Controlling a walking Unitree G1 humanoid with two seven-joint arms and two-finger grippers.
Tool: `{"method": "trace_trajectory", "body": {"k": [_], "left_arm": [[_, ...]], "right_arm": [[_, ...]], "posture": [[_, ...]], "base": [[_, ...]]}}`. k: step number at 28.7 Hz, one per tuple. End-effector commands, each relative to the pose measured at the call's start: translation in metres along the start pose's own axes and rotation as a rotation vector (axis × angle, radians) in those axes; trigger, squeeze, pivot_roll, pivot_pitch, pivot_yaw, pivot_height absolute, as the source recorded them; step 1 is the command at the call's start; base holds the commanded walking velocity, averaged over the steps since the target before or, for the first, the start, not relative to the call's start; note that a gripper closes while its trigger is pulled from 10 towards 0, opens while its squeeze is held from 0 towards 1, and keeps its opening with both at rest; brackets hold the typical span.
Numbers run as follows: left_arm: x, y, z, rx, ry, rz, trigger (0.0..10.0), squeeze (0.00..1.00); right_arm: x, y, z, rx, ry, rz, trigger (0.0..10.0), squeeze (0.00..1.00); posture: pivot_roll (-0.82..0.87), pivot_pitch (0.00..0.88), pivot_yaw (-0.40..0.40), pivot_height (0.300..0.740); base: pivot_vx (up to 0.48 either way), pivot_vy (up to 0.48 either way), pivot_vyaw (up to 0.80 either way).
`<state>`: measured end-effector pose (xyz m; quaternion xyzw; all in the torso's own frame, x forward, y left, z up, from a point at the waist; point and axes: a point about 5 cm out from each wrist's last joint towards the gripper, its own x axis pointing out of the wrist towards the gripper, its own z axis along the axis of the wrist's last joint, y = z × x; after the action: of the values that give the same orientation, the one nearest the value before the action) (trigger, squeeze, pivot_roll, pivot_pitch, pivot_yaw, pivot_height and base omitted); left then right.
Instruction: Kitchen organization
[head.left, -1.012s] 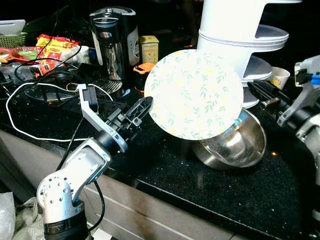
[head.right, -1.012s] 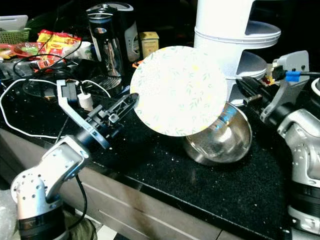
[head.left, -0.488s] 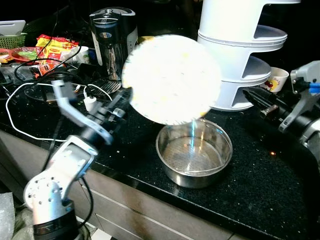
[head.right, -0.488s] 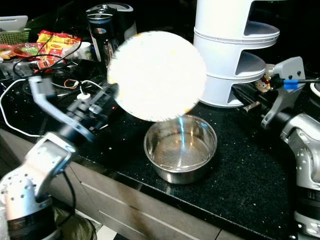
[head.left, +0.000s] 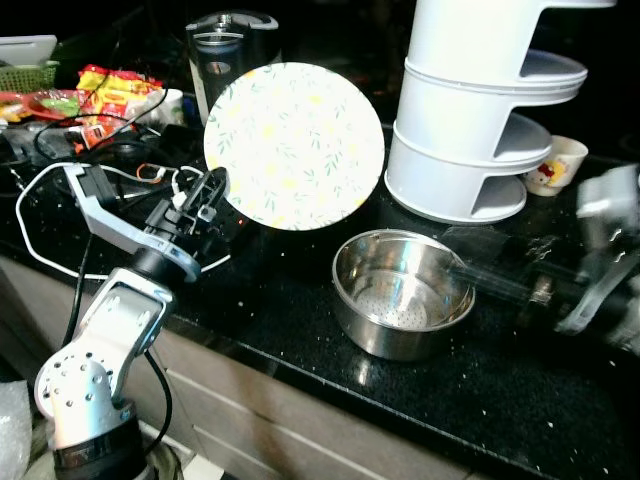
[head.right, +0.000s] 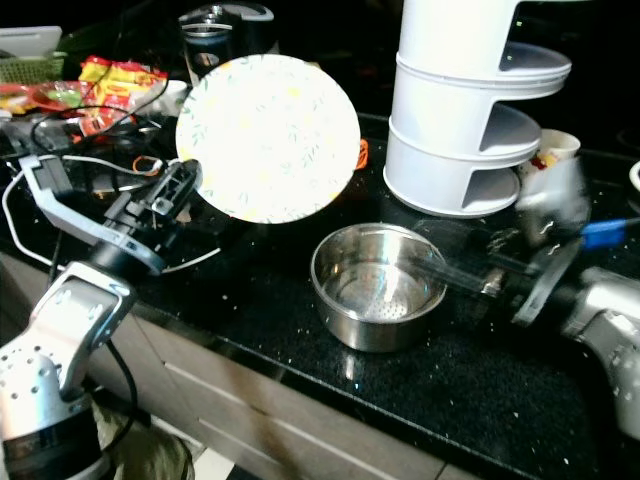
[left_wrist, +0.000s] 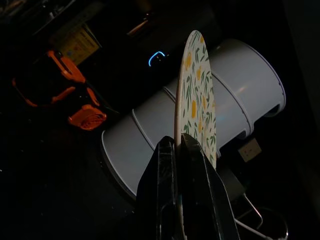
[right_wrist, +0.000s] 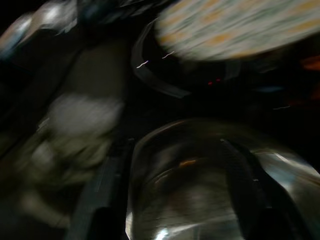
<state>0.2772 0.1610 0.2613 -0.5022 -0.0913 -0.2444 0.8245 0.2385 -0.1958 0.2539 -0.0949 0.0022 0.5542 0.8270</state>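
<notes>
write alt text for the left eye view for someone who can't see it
The left end effector holds a round leaf-patterned plate upright by its edge above a black counter. A steel bowl sits on the counter right of it, with the blurred right end effector at its rim and a white tiered rack behind.

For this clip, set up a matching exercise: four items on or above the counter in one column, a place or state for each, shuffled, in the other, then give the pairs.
Items
1. floral plate
2. steel bowl
3. white tiered rack
4. white cable

Places or states
A. looped on the black counter at the robot's left
B. held on edge, clamped in the left claw
C. upright on the counter, right claw reaching at its rim
D. standing behind the bowl

Pairs: 1-B, 2-C, 3-D, 4-A
</notes>
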Motion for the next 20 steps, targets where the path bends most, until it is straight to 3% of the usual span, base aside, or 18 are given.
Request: {"method": "trace_trajectory", "body": {"k": [1,5,7,10,11,20], "left_arm": [[-0.001,0.002,0.002,0.003,-0.01,0.011,0.0,0.0],[0.001,0.002,0.0,0.008,0.0,0.012,0.0,0.0],[0.001,0.001,-0.002,0.007,0.009,0.009,0.0,0.0],[0.001,0.002,-0.005,0.01,0.021,0.015,0.0,0.0],[0.001,0.002,-0.006,0.012,0.03,0.015,10.0,0.0],[0.002,0.001,-0.013,0.008,0.056,0.013,10.0,0.0]], "right_arm": [[0.006,0.006,-0.005,-0.004,0.049,0.037,10.0,1.0],[0.02,0.003,-0.007,-0.105,0.134,0.009,10.0,1.0],[0.021,0.004,-0.007,-0.146,0.199,0.025,10.0,0.0],[0.021,0.006,-0.008,-0.177,0.269,0.047,10.0,0.0],[0.02,0.007,-0.007,-0.191,0.304,0.057,10.0,0.0],[0.005,0.018,-0.001,-0.214,0.43,0.173,10.0,0.0]], "posture": [[0.01,0.0,0.009,0.74],[0.02,0.0,0.008,0.74],[0.02,0.0,0.006,0.74],[0.02,0.0,0.004,0.74],[0.02,0.0,0.003,0.74],[0.02,0.0,0.003,0.74]], "base": [[0.0,0.0,0.0],[0.0,0.0,0.0],[0.0,0.0,0.0],[0.0,0.0,0.0],[0.0,0.0,0.0],[0.0,0.0,0.0]]}}
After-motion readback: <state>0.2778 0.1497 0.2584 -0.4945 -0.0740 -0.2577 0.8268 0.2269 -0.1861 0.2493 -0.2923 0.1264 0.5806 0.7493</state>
